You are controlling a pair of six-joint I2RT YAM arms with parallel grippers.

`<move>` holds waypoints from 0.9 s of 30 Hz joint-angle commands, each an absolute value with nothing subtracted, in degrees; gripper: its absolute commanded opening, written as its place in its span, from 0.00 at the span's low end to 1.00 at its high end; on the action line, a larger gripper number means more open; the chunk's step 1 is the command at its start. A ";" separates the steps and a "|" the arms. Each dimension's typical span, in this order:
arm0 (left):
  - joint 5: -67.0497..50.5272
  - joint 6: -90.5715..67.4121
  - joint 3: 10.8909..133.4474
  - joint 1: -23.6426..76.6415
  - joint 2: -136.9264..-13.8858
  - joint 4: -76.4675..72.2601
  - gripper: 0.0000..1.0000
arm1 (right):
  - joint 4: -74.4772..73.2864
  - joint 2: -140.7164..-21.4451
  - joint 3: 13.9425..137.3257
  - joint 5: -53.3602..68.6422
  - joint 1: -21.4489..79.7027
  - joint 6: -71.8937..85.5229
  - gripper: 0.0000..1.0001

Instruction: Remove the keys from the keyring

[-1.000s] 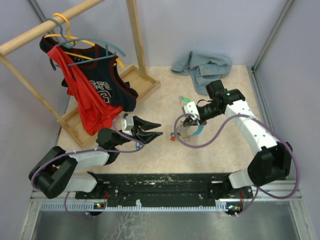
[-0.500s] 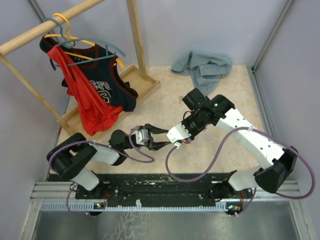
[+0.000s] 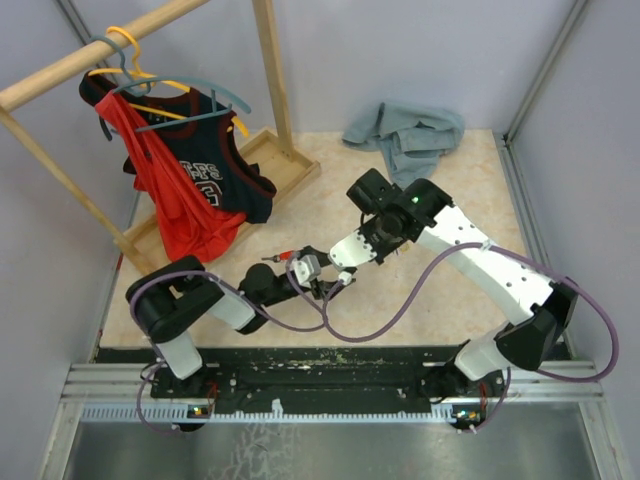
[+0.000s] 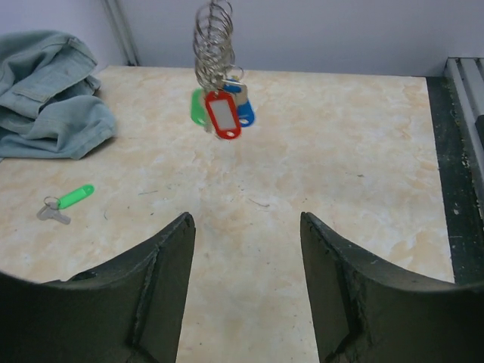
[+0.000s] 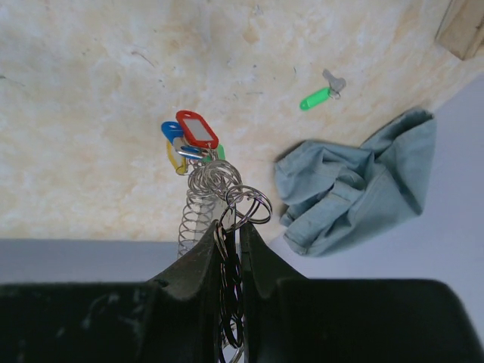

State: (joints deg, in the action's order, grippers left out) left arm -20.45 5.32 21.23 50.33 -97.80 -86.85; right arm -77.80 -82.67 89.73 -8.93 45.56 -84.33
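My right gripper (image 5: 233,227) is shut on the keyring (image 5: 243,206), a bunch of thin silvery loops. Its keys hang below it, with red (image 5: 198,128), blue (image 5: 171,130), yellow and green tags. The left wrist view shows that bunch hanging ahead over the table, rings (image 4: 214,38) above a red tag (image 4: 223,115). My left gripper (image 4: 246,219) is open and empty, low over the table and short of the bunch. From above, the left gripper (image 3: 325,290) sits just below the right gripper (image 3: 345,272). One loose key with a green tag (image 4: 66,203) (image 5: 318,96) lies on the table.
A crumpled blue-grey cloth (image 3: 405,135) lies at the back of the table. A wooden clothes rack (image 3: 270,70) with red and black jerseys (image 3: 190,180) stands at the back left. Grey walls close in the sides.
My right arm moved the keyring a little right and farther from the front edge. My left arm folded back, its gripper now points right at the bunch, and its jaws have widened.
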 commanded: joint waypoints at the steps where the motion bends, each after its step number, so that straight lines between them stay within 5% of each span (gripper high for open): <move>1: -17.28 6.91 26.39 52.29 -102.44 -102.55 0.66 | -78.39 -82.64 95.53 -15.91 46.48 -83.15 0.00; 16: -18.50 10.39 40.37 52.39 -112.92 -102.57 0.75 | -80.15 -82.89 99.16 -13.59 47.15 -82.97 0.00; 27: -20.29 10.79 46.15 52.44 -117.43 -102.42 0.70 | -81.20 -81.68 100.31 -10.33 47.37 -82.73 0.00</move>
State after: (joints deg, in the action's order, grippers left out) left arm -19.35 9.96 44.38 52.14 -116.14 -86.87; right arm -80.88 -83.72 96.18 -10.98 46.76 -83.29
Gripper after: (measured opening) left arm 0.703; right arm 0.110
